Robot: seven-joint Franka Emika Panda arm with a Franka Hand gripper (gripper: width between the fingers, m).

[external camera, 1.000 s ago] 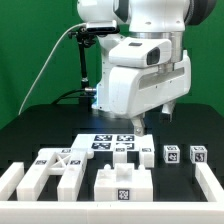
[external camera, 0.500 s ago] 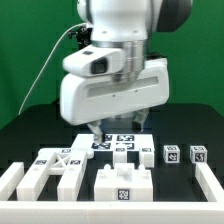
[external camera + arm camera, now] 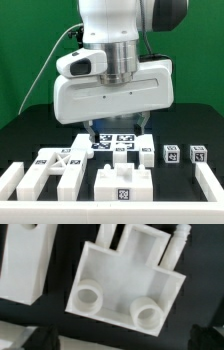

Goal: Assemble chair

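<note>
The chair lies as loose white pieces along the table's front: a wide piece with a crossed tag [image 3: 55, 165], a blocky piece [image 3: 122, 183], a middle piece [image 3: 122, 155] and two small tagged blocks [image 3: 171, 154] [image 3: 197, 154]. My gripper [image 3: 118, 124] hangs above the middle of them, its fingers showing below the hand. In the wrist view a flat white plate with two round sockets and pegs [image 3: 120, 280] lies below the gripper [image 3: 125, 339]. The dark fingertips [image 3: 45, 338] stand wide apart at the frame's corners. The gripper is open and holds nothing.
The marker board [image 3: 112, 140] lies just behind the pieces under the hand. A low white rail [image 3: 10, 178] borders the table at the exterior view's left and right [image 3: 210, 180]. A long white piece [image 3: 25, 263] lies beside the plate.
The arm has swung from the exterior view's right to over the middle pieces, and the hand has turned its broad face to the camera. Nothing has been picked up.
</note>
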